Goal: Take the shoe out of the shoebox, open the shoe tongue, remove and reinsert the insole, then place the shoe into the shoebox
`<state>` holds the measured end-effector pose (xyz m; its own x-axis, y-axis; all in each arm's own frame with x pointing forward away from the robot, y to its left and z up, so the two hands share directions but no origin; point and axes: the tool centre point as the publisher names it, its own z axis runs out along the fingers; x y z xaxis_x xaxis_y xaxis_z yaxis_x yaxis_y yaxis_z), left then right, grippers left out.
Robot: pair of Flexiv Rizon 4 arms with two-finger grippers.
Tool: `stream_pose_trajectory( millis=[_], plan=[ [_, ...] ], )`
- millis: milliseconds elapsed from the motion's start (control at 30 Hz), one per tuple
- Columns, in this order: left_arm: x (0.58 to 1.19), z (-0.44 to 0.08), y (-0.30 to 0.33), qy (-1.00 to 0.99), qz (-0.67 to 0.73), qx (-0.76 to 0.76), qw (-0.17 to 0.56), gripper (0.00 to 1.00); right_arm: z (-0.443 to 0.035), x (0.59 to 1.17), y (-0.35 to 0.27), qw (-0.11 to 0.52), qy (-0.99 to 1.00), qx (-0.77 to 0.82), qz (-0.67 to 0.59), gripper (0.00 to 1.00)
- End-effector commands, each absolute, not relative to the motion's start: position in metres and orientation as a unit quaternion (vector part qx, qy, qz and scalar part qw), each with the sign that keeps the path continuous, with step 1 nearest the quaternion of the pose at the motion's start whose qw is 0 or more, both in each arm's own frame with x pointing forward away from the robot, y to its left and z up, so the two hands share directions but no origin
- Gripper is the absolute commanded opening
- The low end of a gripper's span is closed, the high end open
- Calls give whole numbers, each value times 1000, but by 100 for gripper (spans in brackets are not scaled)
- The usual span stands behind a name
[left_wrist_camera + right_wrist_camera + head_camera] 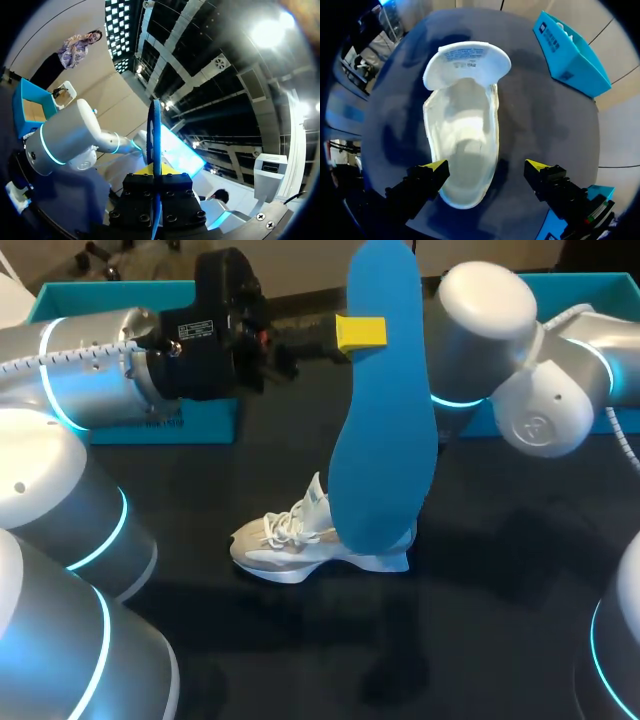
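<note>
— Bulky links of the left arm (70, 540) fill the near left corner of the head view. Farther in, its wrist lies level and the left tool (365, 332) pinches the blue insole (385, 420) near its upper end, so the insole hangs upright over the heel of the white shoe (300, 540) on the dark worktop (480, 640).

— Does the insole touch the shoe?

— Cannot tell from there. The teal shoebox (130, 300) sits at the far edge, and the right arm (500, 340) bends in from the far right.

— And the left wrist view?

— The insole (156, 130) shows edge-on, clamped from both sides in the left tool (156, 172).

— The right wrist view?

— It looks straight down. The right tool (486, 167) is spread wide with nothing in it, over the heel end of the shoe (465, 145). The tongue (467, 62) is folded out and the inside is bare. The shoebox (570, 55) lies well apart.

— So how should reinsertion go?

— I would tip the insole's lower end towards the toe, slide it in under the tongue, and let the right tool steady the heel.
</note>
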<state>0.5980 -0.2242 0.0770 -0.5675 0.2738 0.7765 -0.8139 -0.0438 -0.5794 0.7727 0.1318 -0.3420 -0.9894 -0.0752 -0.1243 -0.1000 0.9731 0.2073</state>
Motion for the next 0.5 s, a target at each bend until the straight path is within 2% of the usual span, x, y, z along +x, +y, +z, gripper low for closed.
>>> stream_pose_trajectory(
  millis=[33,467,500],
  plan=[
    [591,79,-227,-560,686,243,396,0,-356,786,146,50,992,-49,104,100],
    [591,79,-227,-560,686,243,396,0,-385,793,166,19,991,-60,119,100],
    [591,79,-227,-560,686,243,396,0,-385,792,167,13,992,-60,114,91]
  ],
)
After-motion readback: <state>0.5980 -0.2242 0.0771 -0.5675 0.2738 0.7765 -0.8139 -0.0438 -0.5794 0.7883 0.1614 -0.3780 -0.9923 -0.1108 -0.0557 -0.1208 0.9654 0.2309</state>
